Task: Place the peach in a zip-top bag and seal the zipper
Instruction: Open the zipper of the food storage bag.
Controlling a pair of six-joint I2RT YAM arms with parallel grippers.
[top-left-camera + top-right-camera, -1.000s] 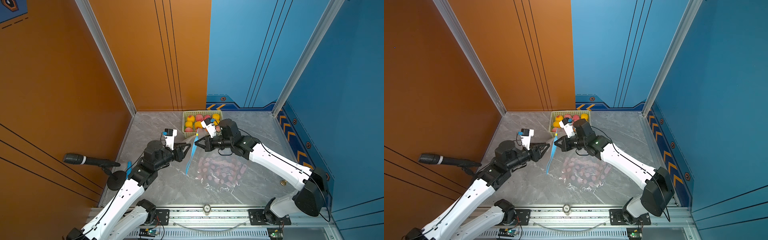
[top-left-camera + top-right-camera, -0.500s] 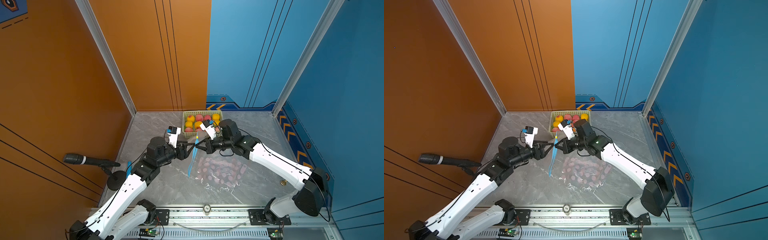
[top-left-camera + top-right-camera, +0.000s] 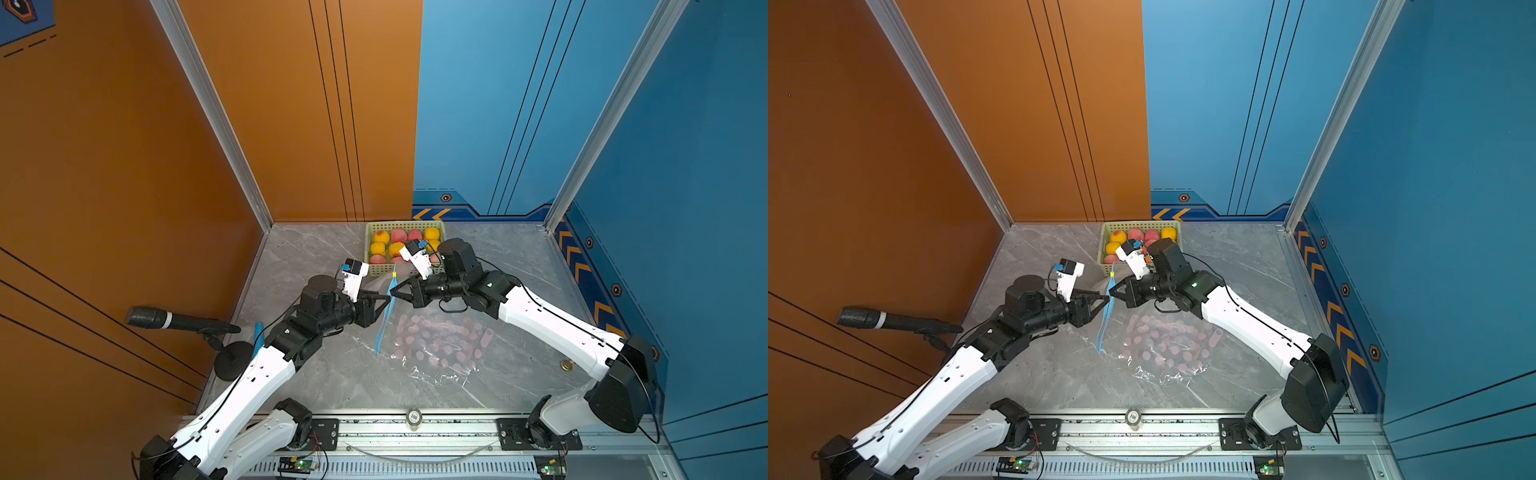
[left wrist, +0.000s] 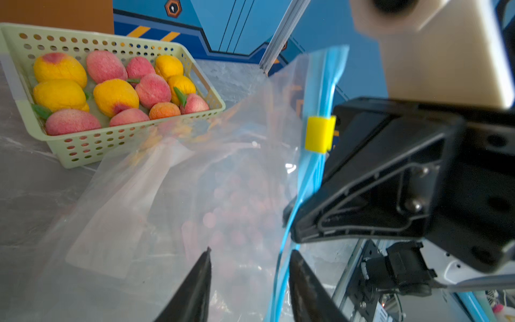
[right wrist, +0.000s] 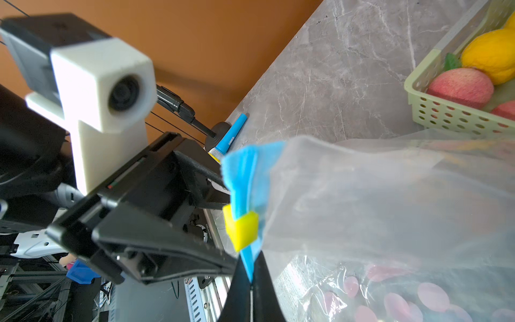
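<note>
On bag zipper (image 5: 243,174), right end effector (image 5: 250,269) pinches tight.

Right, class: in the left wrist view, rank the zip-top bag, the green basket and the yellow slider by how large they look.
1. zip-top bag, spreading across most of the frame.
2. green basket.
3. yellow slider, clearly smallest even though it sits close to the camera.
</note>
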